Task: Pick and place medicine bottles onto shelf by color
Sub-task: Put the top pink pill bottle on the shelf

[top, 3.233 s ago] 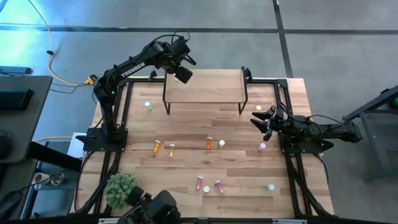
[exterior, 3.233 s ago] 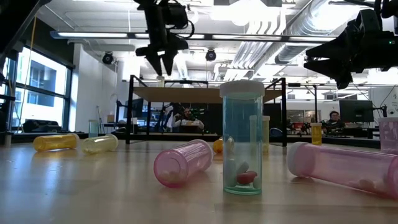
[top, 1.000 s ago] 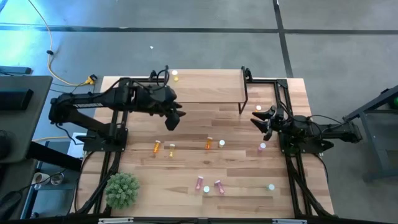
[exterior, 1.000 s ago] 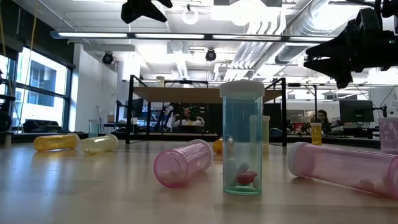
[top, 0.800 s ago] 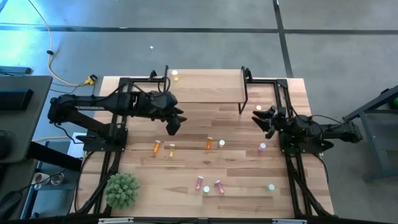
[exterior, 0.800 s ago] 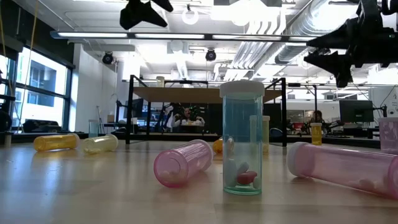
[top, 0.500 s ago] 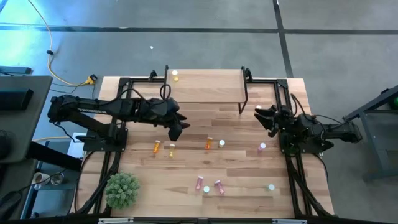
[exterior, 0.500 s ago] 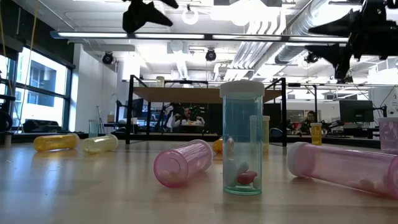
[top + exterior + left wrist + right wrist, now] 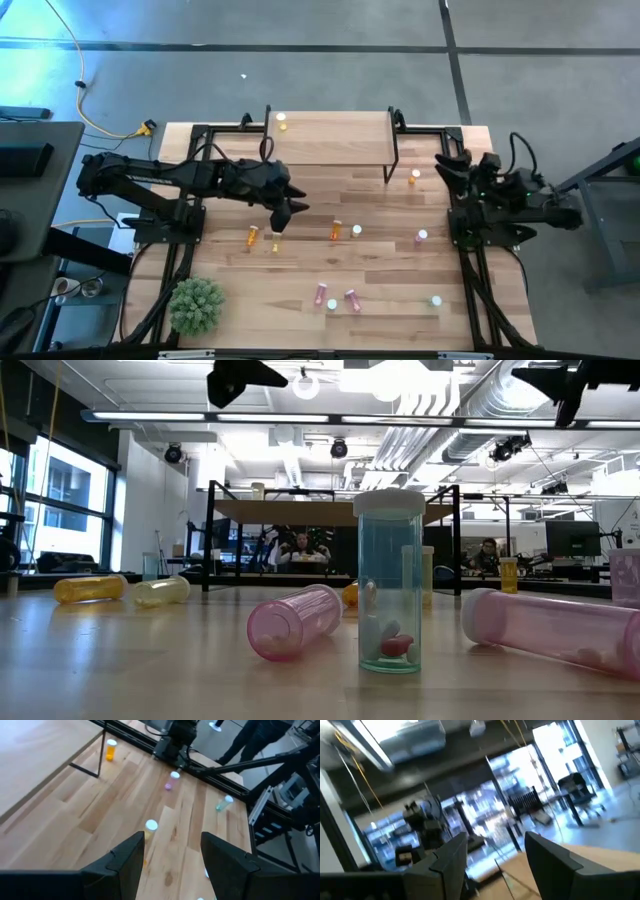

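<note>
The shelf stands at the table's far middle with one yellow bottle upright on its left end. Other bottles stand or lie on the tabletop: an orange one upright by the shelf's right leg, a pink one, an orange one lying, a yellow pair. My left gripper is open and empty above the table, in front of the shelf and just beyond the yellow pair. My right gripper is open and empty, raised at the right.
Two pink bottles and a green one lie or stand near the front edge; they fill the low view. A green plant sits at the front left corner. Black arm frames run along both table sides.
My left gripper has gone toward the table's right and near edges, staying open above the table. My right gripper has risen, tipped upward and drawn toward the far edge, away from the orange bottle beside the shelf leg. No bottle has moved.
</note>
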You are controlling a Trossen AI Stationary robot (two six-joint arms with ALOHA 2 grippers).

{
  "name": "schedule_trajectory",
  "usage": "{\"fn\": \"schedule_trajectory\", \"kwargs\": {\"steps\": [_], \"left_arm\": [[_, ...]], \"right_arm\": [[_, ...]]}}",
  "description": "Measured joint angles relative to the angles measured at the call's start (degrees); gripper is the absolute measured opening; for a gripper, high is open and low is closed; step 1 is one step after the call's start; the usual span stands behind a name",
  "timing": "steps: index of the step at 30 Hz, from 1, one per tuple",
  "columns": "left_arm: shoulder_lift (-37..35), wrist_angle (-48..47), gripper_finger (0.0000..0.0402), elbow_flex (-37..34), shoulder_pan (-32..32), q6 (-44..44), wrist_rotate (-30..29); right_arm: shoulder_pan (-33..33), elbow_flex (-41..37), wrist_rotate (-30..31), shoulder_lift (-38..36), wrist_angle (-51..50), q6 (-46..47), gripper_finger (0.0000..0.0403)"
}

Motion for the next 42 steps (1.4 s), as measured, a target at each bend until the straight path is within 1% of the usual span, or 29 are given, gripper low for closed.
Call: {"fn": "schedule_trajectory", "kwargs": {"steps": [6,8,11,14,17,22,26,32,37,42], "left_arm": [[0.0,-0.04,0.0186,0.0,0.79,0.02,0.0],[0.0,-0.07,0.0186,0.0,1.09,0.05,0.0],[0.0,-0.07,0.0186,0.0,1.68,0.67,0.06],[0.02,-0.07,0.0186,0.0,2.37,1.06,1.76],[0.02,-0.07,0.0186,0.0,2.85,1.03,3.02],[0.02,-0.07,0.0186,0.0,3.07,1.01,3.06],[0.02,-0.07,0.0186,0.0,3.07,0.98,3.06],[0.02,-0.09,0.0186,0.0,3.07,0.92,3.05],[0.02,-0.13,0.0186,0.0,3.08,0.89,2.98],[0.02,-0.61,0.0186,0.0,3.09,0.87,2.84]], "right_arm": [[0.0,11.9,0.2,6.41,-22.94,9.54,0.019],[0.0,15.14,-0.72,9.22,-30.46,13.04,0.019],[0.01,18.6,-2.9,13.64,-39.02,17.42,0.019],[0.02,20.31,-5.35,17.69,-44.13,20.51,0.019],[0.02,20.93,-8.14,21.21,-47.71,23.08,0.019],[0.03,20.95,-12.55,26.36,-51.78,28.3,0.019],[0.07,20.95,-17.08,30.07,-53.54,31.08,0.019],[0.3,20.95,-21.29,33.71,-55.1,36.82,0.019],[3.56,20.95,-22.03,35.87,-56.38,42.72,0.019],[9.51,20.95,-20.85,37.91,-58.1,48.51,0.019]]}}
